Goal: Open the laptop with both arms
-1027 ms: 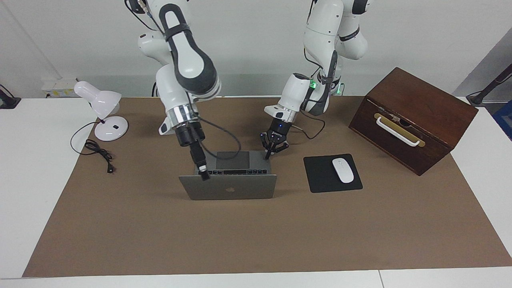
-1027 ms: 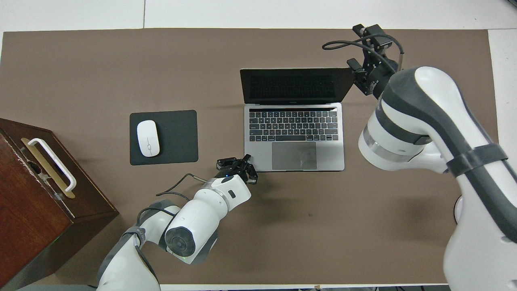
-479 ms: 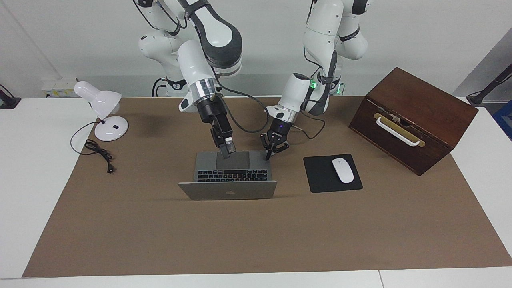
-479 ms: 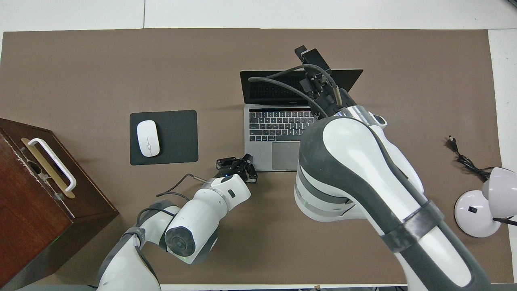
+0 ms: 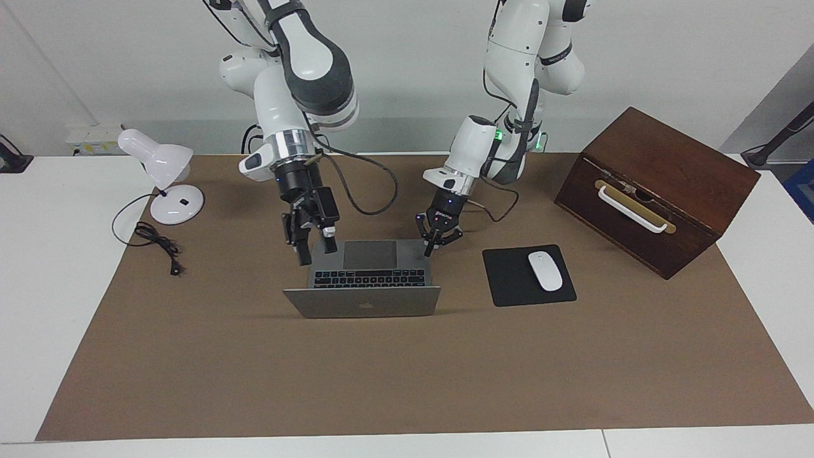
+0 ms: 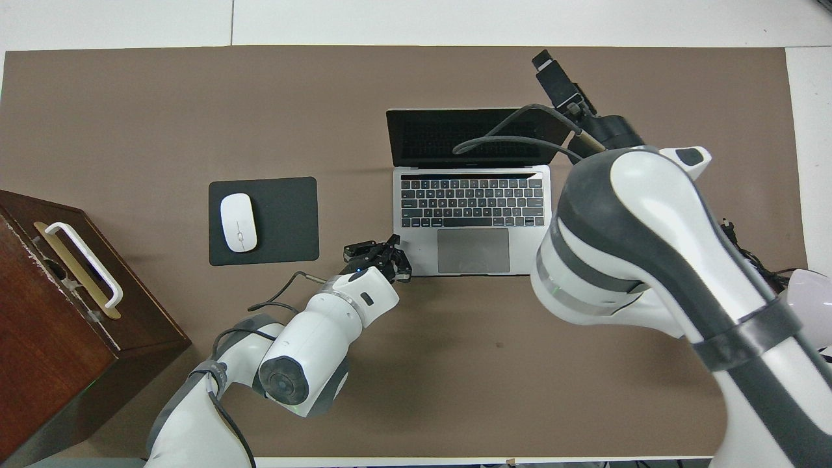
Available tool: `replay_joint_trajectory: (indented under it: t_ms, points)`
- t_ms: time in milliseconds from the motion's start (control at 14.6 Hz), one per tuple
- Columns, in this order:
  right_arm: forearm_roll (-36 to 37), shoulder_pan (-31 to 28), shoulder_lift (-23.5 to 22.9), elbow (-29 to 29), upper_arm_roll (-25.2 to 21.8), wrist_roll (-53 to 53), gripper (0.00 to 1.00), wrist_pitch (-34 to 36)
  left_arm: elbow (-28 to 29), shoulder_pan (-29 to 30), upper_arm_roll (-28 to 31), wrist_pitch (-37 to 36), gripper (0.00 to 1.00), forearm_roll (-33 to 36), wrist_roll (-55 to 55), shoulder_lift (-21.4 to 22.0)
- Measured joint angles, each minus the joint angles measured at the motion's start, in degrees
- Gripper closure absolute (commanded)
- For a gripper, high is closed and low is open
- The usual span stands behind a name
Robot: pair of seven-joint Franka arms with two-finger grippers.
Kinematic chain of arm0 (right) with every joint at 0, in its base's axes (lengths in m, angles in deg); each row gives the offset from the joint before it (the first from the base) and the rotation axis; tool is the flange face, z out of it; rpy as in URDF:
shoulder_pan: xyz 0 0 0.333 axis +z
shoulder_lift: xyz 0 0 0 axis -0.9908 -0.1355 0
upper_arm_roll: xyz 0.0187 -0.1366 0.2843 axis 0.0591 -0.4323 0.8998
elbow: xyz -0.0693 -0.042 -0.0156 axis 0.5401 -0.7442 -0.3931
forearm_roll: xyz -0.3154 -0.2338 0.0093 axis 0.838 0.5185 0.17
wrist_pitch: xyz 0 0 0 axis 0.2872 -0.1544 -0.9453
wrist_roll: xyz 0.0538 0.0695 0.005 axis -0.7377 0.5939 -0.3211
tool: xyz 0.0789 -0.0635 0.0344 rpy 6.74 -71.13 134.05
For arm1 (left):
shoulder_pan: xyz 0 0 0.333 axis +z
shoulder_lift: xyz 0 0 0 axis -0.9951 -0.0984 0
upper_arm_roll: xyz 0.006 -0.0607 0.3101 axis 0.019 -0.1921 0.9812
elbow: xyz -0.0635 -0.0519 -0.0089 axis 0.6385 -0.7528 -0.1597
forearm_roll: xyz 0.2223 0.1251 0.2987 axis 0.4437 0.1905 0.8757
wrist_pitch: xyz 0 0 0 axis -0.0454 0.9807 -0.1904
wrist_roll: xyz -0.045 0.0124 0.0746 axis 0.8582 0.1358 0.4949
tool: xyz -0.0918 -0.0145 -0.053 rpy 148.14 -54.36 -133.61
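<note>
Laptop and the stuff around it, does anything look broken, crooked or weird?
Nothing looks broken. The laptop sits open and square. Only the wooden box, toward the left arm's end, sits tilted, and the lamp has a loose cord.

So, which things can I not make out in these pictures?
Overhead view: the lamp is mostly hidden by the right arm.
Overhead view: the box is cut off by the picture's edge.
Facing view: the laptop screen is turned away, so only the lid's back shows.

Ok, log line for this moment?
thin silver-grey laptop: open | left gripper: shut, at base corner | right gripper: raised by screen's top edge
</note>
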Motion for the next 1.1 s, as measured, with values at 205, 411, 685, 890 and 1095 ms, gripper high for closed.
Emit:
replay_joint_trajectory:
  t_ms: [205, 411, 685, 890, 1095]
  points:
    - [0.01, -4.65, -0.06, 0.38, -0.01, 15.94, 0.0, 0.04, -0.92, 1.21, 0.03, -6.4, 1.0, -0.05, 0.06, 2.84]
    - [0.02, -7.94, -0.13, 0.64, -0.01, 32.77, 0.0, 0.04, -4.03, 2.37, 0.05, -17.96, 1.0, -0.08, 0.08, 6.45]
    - [0.02, -11.44, -0.15, 0.79, -0.02, 52.09, 0.0, 0.04, -11.94, 5.05, 0.18, -37.29, 1.0, -0.1, 0.08, 10.72]
    - [0.02, -11.58, -0.15, 0.86, 0.13, 55.54, 0.0, -0.76, -17.27, 6.44, 0.32, -47.47, 1.0, -0.1, 0.08, 12.02]
    - [0.02, -11.49, -0.15, 0.91, 0.43, 55.73, 0.0, -1.42, -19.29, 7.72, 0.36, -53.55, 1.0, -0.08, 0.01, 13.07]
